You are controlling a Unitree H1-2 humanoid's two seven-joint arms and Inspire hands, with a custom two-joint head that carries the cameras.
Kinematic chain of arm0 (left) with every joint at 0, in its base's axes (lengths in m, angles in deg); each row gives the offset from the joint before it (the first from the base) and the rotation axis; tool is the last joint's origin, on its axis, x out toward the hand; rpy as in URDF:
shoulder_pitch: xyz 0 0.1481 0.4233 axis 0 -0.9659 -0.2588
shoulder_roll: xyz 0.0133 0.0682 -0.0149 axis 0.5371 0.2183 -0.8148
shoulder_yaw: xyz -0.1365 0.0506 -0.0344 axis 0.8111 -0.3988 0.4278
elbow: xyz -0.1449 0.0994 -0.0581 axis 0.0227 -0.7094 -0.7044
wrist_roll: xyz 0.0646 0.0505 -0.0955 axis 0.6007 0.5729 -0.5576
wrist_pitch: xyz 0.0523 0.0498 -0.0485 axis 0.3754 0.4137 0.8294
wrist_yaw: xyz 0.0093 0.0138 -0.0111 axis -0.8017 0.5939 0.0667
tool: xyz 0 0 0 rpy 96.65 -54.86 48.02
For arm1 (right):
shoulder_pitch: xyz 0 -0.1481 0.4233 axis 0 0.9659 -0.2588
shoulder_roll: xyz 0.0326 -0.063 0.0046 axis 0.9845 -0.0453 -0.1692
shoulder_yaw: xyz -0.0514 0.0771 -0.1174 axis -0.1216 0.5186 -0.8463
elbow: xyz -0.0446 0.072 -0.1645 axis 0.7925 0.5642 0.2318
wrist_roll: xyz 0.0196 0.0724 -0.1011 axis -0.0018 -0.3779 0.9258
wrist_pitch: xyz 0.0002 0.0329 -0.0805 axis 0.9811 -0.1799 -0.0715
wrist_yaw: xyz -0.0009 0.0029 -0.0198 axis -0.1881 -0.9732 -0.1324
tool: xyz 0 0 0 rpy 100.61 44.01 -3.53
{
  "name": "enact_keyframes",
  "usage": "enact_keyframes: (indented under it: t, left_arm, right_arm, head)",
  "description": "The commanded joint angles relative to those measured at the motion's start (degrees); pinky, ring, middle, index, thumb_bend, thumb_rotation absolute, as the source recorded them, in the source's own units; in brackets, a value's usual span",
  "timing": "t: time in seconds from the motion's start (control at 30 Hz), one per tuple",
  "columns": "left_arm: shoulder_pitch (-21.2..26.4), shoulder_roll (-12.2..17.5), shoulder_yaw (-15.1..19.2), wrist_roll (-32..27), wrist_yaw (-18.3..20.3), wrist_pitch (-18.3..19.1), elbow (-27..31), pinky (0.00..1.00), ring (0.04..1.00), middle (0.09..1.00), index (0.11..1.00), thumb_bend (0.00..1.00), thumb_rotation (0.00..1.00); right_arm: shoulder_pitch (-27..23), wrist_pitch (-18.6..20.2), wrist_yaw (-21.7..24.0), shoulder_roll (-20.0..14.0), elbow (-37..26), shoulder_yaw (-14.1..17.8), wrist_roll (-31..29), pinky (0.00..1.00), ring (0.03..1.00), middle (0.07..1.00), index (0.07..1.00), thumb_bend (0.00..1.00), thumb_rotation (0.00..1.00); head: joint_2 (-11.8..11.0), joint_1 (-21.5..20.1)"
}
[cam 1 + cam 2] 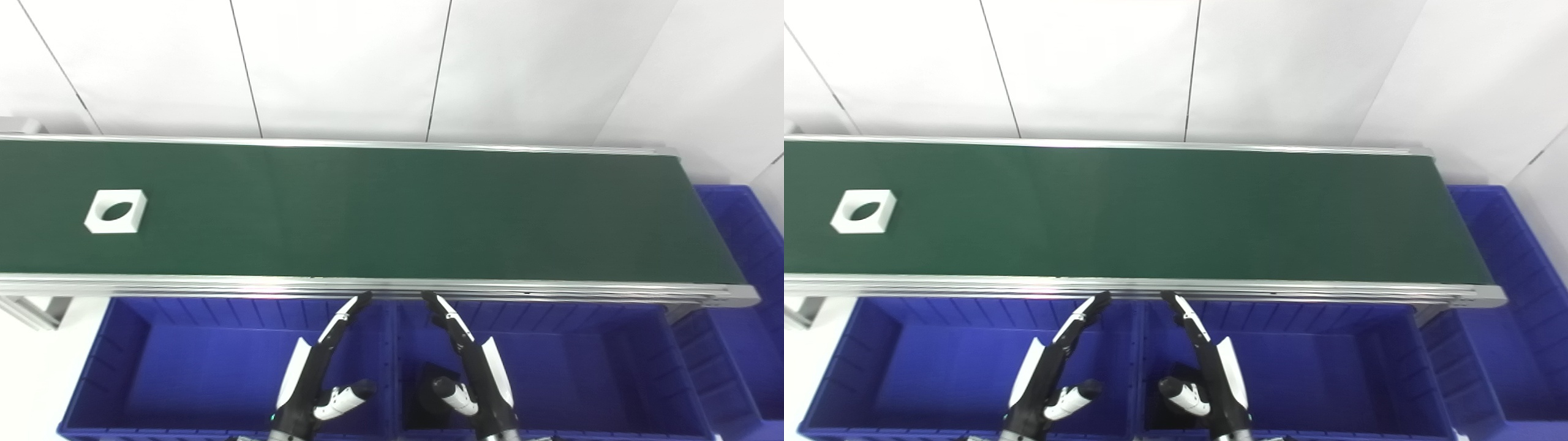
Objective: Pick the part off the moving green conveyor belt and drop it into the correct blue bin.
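A white square part point(116, 211) with a round hole lies flat on the green conveyor belt point(392, 214), near its left end. Both hands hover below the belt's near rail, over the blue bins. My left hand point(318, 373) is open, fingers stretched toward the rail, above the left blue bin point(153, 367). My right hand point(471, 367) is open too, mirrored beside it, above the middle blue bin point(582, 367). Neither hand touches the part, which lies far to their left.
A dark object point(429, 383) rests in the middle bin under my right hand. A third blue bin point(744, 245) stands past the belt's right end. An aluminium rail point(367, 285) edges the belt's near side. White wall panels rise behind.
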Motion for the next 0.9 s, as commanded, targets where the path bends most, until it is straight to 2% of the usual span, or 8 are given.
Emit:
enact_keyframes:
  t: [0.0, 0.03, 0.13, 0.3, 0.4, 0.53, 0.7, 0.87]
  left_arm:
    - [1.5, -0.9, -0.8, -0.2, -1.3, -1.9, -0.2, 0.88, 0.901, 0.898, 0.892, 0.85, 0.89]
    - [1.8, -1.0, -1.2, -0.2, -1.7, -1.9, -0.8, 0.87, 0.897, 0.895, 0.887, 0.85, 0.88]
    - [3.0, -1.4, -2.4, 0.7, -3.1, -1.9, -2.8, 0.85, 0.884, 0.887, 0.877, 0.86, 0.87]
    - [4.9, -2.2, -4.4, 2.6, -6.4, -1.9, -5.8, 0.84, 0.841, 0.857, 0.854, 0.89, 0.86]
    - [6.0, -2.3, -5.9, 3.5, -8.4, -1.9, -7.0, 0.84, 0.838, 0.851, 0.846, 0.87, 0.87]
    - [7.1, -2.4, -7.8, 3.9, -10.5, -1.9, -8.0, 0.84, 0.834, 0.851, 0.846, 0.86, 0.88]
    - [7.7, -3.4, -8.9, 3.5, -11.2, -1.9, -8.8, 0.85, 0.833, 0.849, 0.84, 0.88, 0.88]
    - [7.9, -4.1, -9.3, 3.3, -11.5, -1.9, -8.3, 0.84, 0.829, 0.85, 0.843, 0.88, 0.85]
  right_arm:
    - [-0.9, -2.9, -1.6, -0.5, -0.2, -0.6, 0.0, 0.86, 0.912, 0.936, 0.904, 0.93, 1.0]
    - [-1.0, -2.9, -1.8, -0.7, 0.2, -0.8, -0.2, 0.87, 0.92, 0.94, 0.909, 0.93, 1.0]
    - [-1.6, -2.9, -2.0, -1.5, 1.8, -1.2, -0.9, 0.9, 0.933, 0.947, 0.918, 0.94, 1.0]
    - [-2.6, -2.9, -2.7, -2.6, 3.7, -1.7, -1.5, 0.93, 0.942, 0.953, 0.924, 0.97, 1.0]
    - [-2.6, -2.9, -2.7, -3.3, 3.7, -1.8, -2.0, 0.97, 0.956, 0.961, 0.936, 0.94, 1.0]
    - [-2.5, -2.9, -2.5, -3.9, 3.7, -1.6, -3.3, 0.93, 0.946, 0.963, 0.941, 0.93, 1.0]
    - [-2.6, -2.9, -2.7, -4.9, 3.7, -1.3, -3.9, 0.92, 0.947, 0.967, 0.949, 0.97, 1.0]
    - [-2.3, -2.9, -1.4, -5.5, 3.3, -0.5, -5.6, 0.95, 0.957, 0.972, 0.951, 0.94, 1.0]
  head:
    - [-1.5, 1.5]
    - [-1.8, 1.8]
    - [-5.1, 5.2]
    - [-7.3, 8.7]
    - [-7.3, 10.2]
    - [-7.0, 11.8]
    - [-6.3, 14.3]
    - [-5.2, 15.4]
